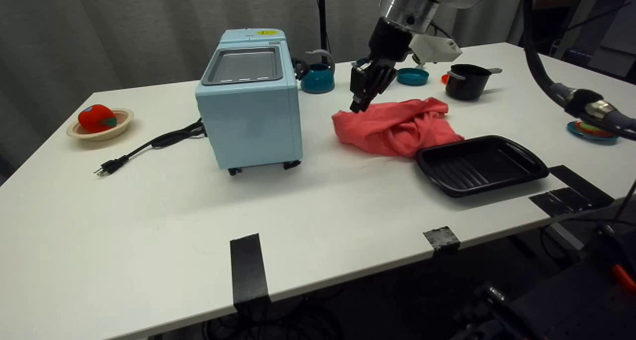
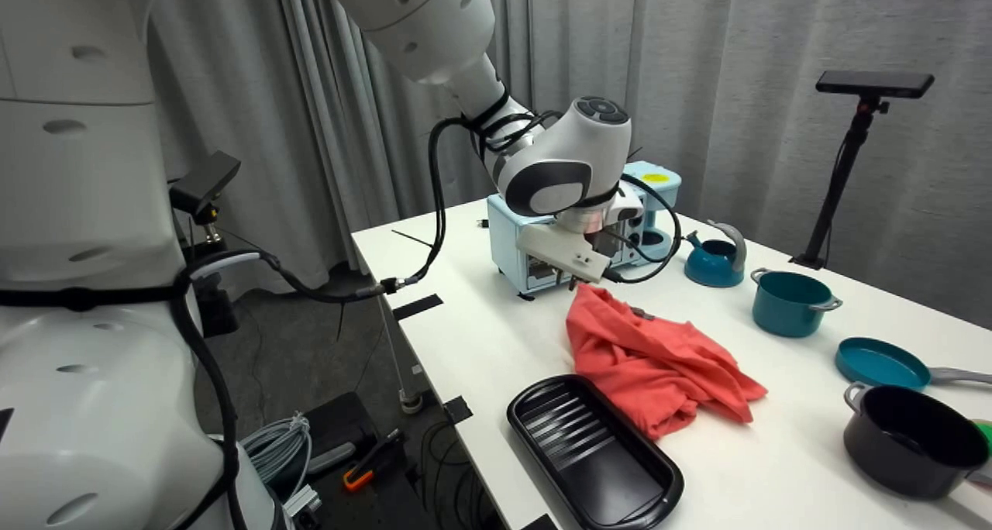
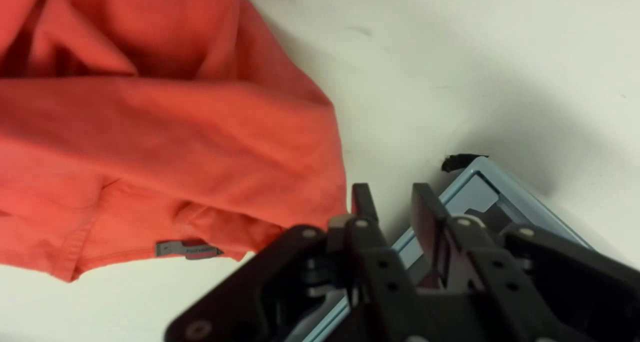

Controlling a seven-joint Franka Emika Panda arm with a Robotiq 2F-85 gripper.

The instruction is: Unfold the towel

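Observation:
The towel is red and lies crumpled and folded over itself on the white table. It shows in both exterior views (image 1: 397, 126) (image 2: 659, 359) and fills the left of the wrist view (image 3: 175, 147), with a small grey tag at its lower edge. My gripper (image 1: 358, 104) is above the table, by the towel end nearest the blue appliance. In the wrist view, the gripper (image 3: 391, 197) has its fingers apart with nothing between them, just beside the towel's edge. In an exterior view the fingers are mostly hidden behind the white wrist part (image 2: 564, 251).
A light blue appliance (image 1: 251, 126) stands close beside the gripper. A black baking tray (image 1: 482, 166) touches or nearly touches the towel's near side. A teal kettle (image 2: 713, 263), teal pot (image 2: 790, 305), teal pan (image 2: 880, 362) and black pot (image 2: 914, 441) stand beyond the towel.

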